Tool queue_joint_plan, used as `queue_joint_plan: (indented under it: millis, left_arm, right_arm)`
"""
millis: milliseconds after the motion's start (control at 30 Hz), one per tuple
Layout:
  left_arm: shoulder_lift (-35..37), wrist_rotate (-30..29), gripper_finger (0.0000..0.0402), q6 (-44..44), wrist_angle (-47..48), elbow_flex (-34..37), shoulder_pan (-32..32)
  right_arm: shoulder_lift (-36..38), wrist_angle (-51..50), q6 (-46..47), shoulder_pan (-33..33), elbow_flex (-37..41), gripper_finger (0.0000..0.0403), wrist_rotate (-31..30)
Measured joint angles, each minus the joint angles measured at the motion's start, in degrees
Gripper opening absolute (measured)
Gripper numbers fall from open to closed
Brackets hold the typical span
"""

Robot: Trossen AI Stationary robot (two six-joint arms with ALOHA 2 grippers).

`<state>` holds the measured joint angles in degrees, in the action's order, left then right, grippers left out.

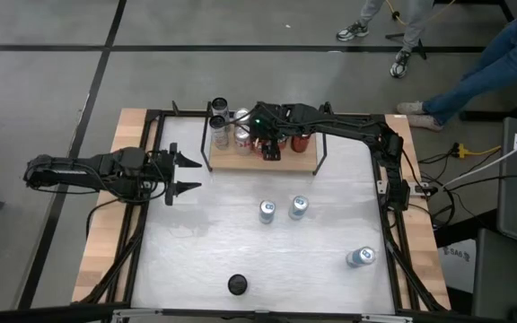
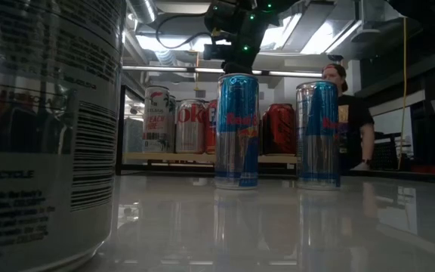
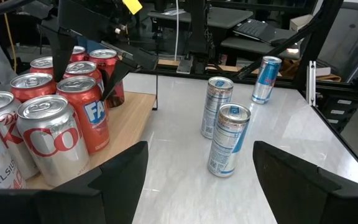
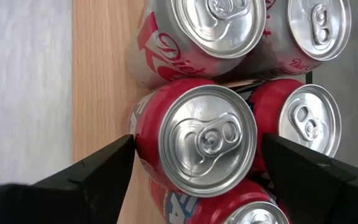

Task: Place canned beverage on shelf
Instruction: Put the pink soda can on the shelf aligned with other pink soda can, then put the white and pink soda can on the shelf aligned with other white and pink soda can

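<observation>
The right gripper (image 4: 194, 165) is spread around a red can (image 4: 194, 140) on the crowded shelf (image 4: 101, 74); neighbouring cans could be knocked.

Left pincer (image 3: 194, 171): its two dark fingers spread wide, over the table (image 3: 278, 149).
Shelf (image 3: 126, 127): light wood, crowded with red and silver soda cans (image 3: 48, 134).
Table cans: two slim silver-blue cans (image 3: 227, 140) close together, a third (image 3: 265, 79) farther off.

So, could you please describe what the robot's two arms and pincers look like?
Both arms are dark, jointed and slim, with black cables along them. The left pincer ends in two pointed black fingers. The right pincer is black too, with small green lights glowing at its wrist.
</observation>
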<state>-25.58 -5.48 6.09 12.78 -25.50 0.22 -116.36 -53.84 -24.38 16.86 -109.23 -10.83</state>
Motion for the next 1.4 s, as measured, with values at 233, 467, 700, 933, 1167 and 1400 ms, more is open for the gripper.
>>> queue_joint_plan:
  millis: [233, 467, 700, 933, 1167, 1400]
  left_arm:
    - [0.0, 0.0, 0.0283, 0.0, 0.0, 0.0, 0.0]
    - [0.0, 0.0, 0.0283, 0.0, 0.0, 0.0, 0.0]
    - [0.0, 0.0, 0.0283, 0.0, 0.0, 0.0, 0.0]
    - [0.0, 0.0, 0.0283, 0.0, 0.0, 0.0, 0.0]
    - [0.0, 0.0, 0.0283, -0.2, 0.0, 0.0, 0.0]
    - [0.0, 0.0, 0.0283, -0.2, 0.0, 0.0, 0.0]
  right_arm:
    - [0.0, 0.3, 0.1, 0.0, 0.0, 0.0337, -0.6]
    - [1.9, 0.0, 0.1, 0.0, 0.0, 0.0337, -1.6]
    - [5.3, -0.3, 1.9, -0.4, 0.0, 0.0337, 0.0]
    - [8.8, 0.4, 2.1, -5.1, -0.1, 0.0337, 4.0]
    - [10.0, 1.6, 2.1, -13.2, -0.1, 0.0337, 4.4]
    - [10.0, 1.6, 2.1, -23.4, 0.0, 0.0337, 4.5]
